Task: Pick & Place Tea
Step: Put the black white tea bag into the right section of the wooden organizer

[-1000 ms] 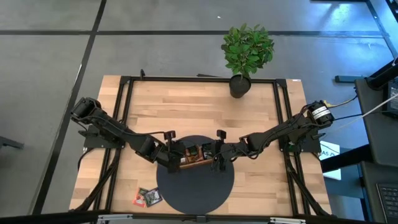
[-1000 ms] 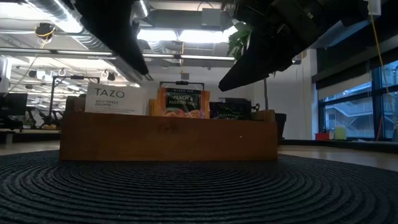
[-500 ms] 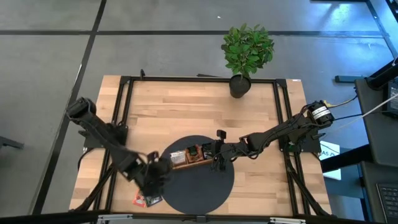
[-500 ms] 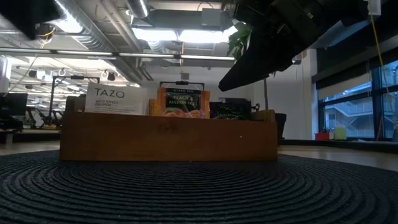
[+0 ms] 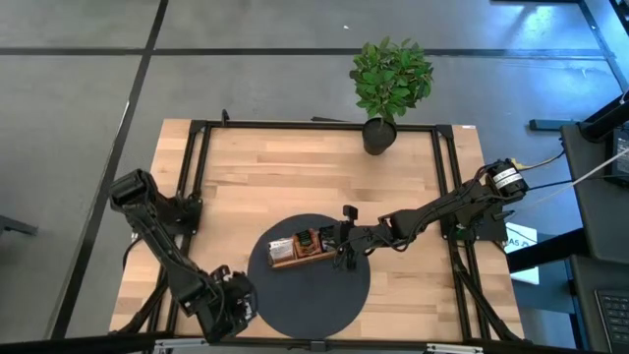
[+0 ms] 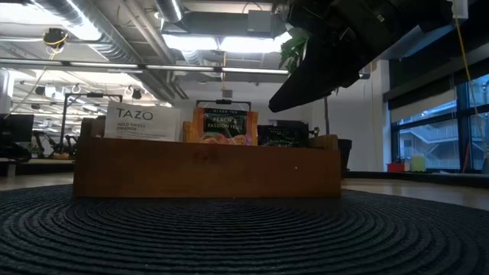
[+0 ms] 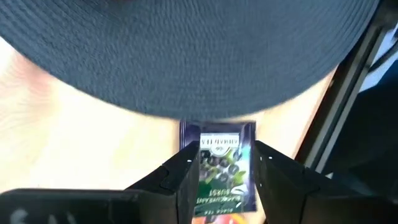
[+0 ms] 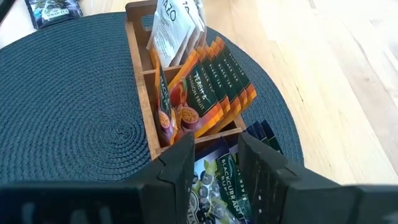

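Most of the tea looks already filed, judging by how full the brown wooden compartment tray (image 8: 144,93) is; a couple of strays remain.

L→R:

- Left gripper (image 7: 227,163) is over the table's front-left corner, just off the edge of the round dark woven mat (image 5: 310,295). Fingers are parted, straddling a loose dark purple flat sachet with berry artwork (image 7: 217,165) that lies on the light wood table (image 5: 285,167). No pinch visible, so I read it as open and lined up for a pick. Writing on that sachet is upside down but reads "BLACKCURRANT BURST".
- An orange-ish edge peeks out under it, prob a 2nd loose sachet; can't confirm.
- Tray sits mid-mat. Low view, L→R: white paper sachet (image 6: 143,122) reads "TAZO", small line under it looks like "WILD SWEET ORANGE"; orange-and-dark sachet with fruit artwork (image 6: 224,126) reads "PEACH & PASSION FRUIT"; dark sachet (image 6: 284,134) at the right end, unreadable here.
- Right wrist view: the end compartment holds dark berry sachets, "BLACKCURRANT" legible.
- Right gripper (image 8: 214,160) hovers just above that end of the tray, fingers apart, nothing between them, so open and empty.
- The same loose dark sachet (image 8: 55,10) lies off the mat, far side from the right gripper.

Left to do, my est.: pick up the loose ones, then drop them in matching compartments.
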`<state>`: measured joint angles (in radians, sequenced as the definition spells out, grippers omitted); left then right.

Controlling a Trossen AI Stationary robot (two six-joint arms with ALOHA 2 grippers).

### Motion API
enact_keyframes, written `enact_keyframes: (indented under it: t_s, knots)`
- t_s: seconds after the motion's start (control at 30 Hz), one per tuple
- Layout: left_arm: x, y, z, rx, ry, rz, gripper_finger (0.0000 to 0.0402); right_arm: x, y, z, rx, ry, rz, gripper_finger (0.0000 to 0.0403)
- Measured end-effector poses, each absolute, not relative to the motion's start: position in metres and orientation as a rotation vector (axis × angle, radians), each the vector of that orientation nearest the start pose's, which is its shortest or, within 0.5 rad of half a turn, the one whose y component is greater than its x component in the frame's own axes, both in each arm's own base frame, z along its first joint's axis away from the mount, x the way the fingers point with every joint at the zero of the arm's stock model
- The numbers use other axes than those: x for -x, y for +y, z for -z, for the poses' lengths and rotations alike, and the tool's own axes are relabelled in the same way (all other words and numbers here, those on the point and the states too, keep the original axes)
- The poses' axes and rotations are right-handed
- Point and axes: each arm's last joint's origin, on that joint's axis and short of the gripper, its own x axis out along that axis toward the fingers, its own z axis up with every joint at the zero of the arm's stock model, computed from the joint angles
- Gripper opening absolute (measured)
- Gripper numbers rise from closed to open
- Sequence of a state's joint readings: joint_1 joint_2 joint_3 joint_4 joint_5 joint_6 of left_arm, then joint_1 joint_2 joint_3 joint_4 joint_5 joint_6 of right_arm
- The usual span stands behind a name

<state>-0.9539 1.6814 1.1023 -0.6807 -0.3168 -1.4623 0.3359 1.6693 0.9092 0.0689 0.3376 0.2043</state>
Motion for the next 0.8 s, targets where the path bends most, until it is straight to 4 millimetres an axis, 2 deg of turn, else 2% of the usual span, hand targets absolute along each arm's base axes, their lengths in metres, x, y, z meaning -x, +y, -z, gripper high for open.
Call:
enact_keyframes:
  t_s: [0.2, 0.43, 0.6, 0.8]
  knots:
    - [-0.188, -0.257, -0.183, 0.462, 1.143, -0.248, 0.0139, -0.322, 0.102, -0.18, 0.025, 0.649, 0.07, 0.0126]
    - [-0.176, -0.254, -0.179, 0.612, 1.28, -0.417, 0.0135, -0.322, 0.102, -0.18, -0.016, 0.654, 0.086, 0.0126]
    - [-0.174, -0.256, -0.18, 0.659, 1.185, -0.466, 0.0136, -0.322, 0.102, -0.179, -0.016, 0.655, 0.086, 0.0126]
    - [-0.177, -0.261, -0.17, 0.633, 1.2, -0.459, 0.0134, -0.322, 0.102, -0.179, -0.015, 0.655, 0.086, 0.0126]
